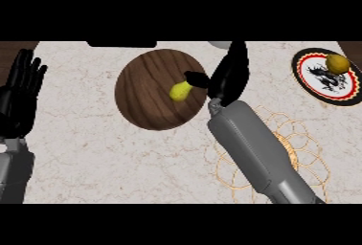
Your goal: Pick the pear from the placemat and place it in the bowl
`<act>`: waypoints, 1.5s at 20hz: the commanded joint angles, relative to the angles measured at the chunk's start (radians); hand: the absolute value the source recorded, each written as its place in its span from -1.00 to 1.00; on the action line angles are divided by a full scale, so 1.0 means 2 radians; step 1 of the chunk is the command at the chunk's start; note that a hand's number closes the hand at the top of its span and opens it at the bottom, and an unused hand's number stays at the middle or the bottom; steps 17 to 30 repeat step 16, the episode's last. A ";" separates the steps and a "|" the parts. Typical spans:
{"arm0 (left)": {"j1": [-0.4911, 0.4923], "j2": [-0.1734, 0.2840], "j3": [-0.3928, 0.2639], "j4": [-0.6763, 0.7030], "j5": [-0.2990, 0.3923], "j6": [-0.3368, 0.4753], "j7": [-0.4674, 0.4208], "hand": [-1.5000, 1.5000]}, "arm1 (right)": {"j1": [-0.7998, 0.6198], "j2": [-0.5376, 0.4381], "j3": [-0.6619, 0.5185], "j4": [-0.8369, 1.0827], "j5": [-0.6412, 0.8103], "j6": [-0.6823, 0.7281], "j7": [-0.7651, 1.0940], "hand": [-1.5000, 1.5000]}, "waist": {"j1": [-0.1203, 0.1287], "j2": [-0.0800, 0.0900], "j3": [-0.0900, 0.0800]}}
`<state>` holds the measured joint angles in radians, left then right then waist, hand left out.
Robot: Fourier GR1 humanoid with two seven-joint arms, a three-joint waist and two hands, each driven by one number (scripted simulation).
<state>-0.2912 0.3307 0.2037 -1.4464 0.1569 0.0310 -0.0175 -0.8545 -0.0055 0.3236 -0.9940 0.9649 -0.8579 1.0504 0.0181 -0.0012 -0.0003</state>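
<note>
The yellow pear (180,91) lies on the round wooden placemat (145,103) at the counter's middle, right of the placemat's centre. My right hand (230,72) hovers over the placemat's right edge, fingers straight and pointing away from me. Its thumb (196,78) reaches left and touches or nearly touches the pear's top end; nothing is curled round the fruit. The bowl, of open gold wire loops, lies right of the placemat, partly under my right forearm. My left hand (21,91) rests open at the left edge, fingers up.
A round plate (318,83) with a black, red and white rim sits at the far right, carrying a yellow-brown fruit (339,62). A dark object (120,44) and a small white one (219,45) lie at the counter's far edge.
</note>
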 commanded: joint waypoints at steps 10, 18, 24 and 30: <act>0.052 0.007 0.021 -0.030 0.010 -0.011 -0.010 0.00 | 0.298 -0.038 0.003 -0.322 0.048 -0.058 0.004 -1.00 | -0.024 -0.005 0.000; 0.031 0.007 0.020 -0.021 0.010 -0.012 -0.001 0.00 | 0.453 -0.111 0.033 -0.501 -0.012 -0.050 -0.036 -1.00 | -0.021 -0.002 0.000; 0.031 0.007 0.020 -0.021 0.010 -0.012 -0.001 0.00 | 0.453 -0.111 0.033 -0.501 -0.012 -0.050 -0.036 -1.00 | -0.021 -0.002 0.000; 0.031 0.007 0.020 -0.021 0.010 -0.012 -0.001 0.00 | 0.453 -0.111 0.033 -0.501 -0.012 -0.050 -0.036 -1.00 | -0.021 -0.002 0.000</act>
